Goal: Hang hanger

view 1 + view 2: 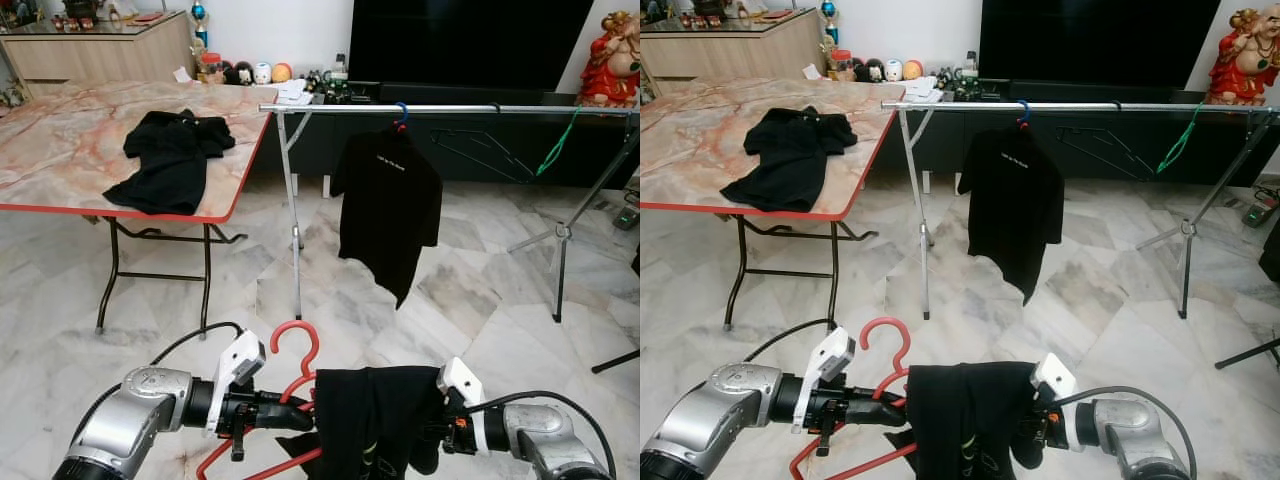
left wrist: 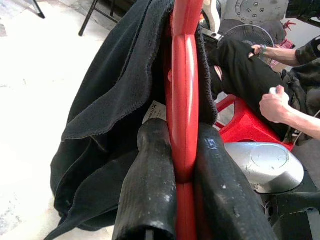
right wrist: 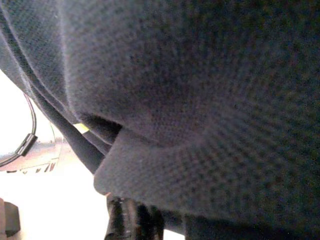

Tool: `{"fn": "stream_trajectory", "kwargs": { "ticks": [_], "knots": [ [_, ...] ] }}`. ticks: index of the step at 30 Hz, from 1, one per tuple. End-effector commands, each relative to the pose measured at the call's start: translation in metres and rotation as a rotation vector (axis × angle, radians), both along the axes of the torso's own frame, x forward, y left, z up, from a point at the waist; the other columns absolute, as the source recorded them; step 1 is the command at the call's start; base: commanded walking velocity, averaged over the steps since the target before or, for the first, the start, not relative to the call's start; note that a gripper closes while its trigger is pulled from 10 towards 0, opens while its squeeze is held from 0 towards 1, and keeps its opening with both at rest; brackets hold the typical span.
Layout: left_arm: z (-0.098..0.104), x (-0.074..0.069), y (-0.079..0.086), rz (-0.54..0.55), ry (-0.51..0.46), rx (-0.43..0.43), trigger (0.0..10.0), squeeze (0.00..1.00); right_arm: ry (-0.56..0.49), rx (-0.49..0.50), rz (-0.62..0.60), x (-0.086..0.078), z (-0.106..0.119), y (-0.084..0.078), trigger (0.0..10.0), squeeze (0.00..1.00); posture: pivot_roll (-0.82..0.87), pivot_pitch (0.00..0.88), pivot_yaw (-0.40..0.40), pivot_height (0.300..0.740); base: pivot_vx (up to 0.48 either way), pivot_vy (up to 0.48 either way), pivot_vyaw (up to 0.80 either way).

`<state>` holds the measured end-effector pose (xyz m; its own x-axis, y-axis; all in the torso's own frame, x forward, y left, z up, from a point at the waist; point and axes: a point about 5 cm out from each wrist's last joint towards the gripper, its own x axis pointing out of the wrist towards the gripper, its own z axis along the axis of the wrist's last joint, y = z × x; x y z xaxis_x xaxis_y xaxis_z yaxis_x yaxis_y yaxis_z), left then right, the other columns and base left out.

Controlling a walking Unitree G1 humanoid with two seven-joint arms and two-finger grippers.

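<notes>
at the bottom centre, the left claw (image 1: 300, 418) is clamped on the stiff red hanger (image 1: 297, 352); the limp shirt (image 1: 365, 420) hides the right claw (image 1: 432, 435), grip unreadable. best held by the hanger's neck.

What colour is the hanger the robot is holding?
Red. The hanger shows best in the left wrist view, pinched between the left gripper's black fingers.
</notes>
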<state>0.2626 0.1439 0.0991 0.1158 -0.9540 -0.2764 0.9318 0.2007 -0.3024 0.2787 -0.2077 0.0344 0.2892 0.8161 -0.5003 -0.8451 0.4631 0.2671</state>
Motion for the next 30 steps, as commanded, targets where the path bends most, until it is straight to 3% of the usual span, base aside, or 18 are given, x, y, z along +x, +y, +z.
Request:
{"fn": "stream_trajectory", "kwargs": {
  "ticks": [1,19,24,27,30],
  "knots": [
    [0.025,0.007,-0.014,-0.061,-0.104,-0.083,0.0,0.0,0.005,0.008,0.035,-0.001,-0.001,0.007,0.0,0.0,0.05,0.05,0.005,0.74,0.0,0.0,0.0],
    [0.026,0.011,-0.009,-0.043,-0.111,-0.063,0.0,0.0,-0.003,0.074,0.034,0.001,0.006,0.008,0.0,0.0,0.05,0.066,0.025,0.74,0.0,0.0,0.0],
    [0.015,0.01,-0.002,-0.028,-0.097,0.011,0.0,0.0,-0.01,0.055,0.028,0.002,0.008,0.002,0.0,0.0,0.05,0.069,0.027,0.74,0.0,0.0,0.0],
    [-0.007,0.011,0.016,0.026,-0.084,0.17,0.0,0.0,0.001,-0.023,0.067,-0.002,0.008,-0.009,0.0,0.0,0.04,0.078,0.019,0.74,0.0,0.0,0.0],
    [-0.017,0.013,0.025,0.088,-0.089,0.234,0.0,0.0,-0.003,-0.078,0.084,-0.003,0.009,-0.016,0.0,0.0,0.04,0.078,0.017,0.74,0.0,0.0,0.0]
  ]
}}
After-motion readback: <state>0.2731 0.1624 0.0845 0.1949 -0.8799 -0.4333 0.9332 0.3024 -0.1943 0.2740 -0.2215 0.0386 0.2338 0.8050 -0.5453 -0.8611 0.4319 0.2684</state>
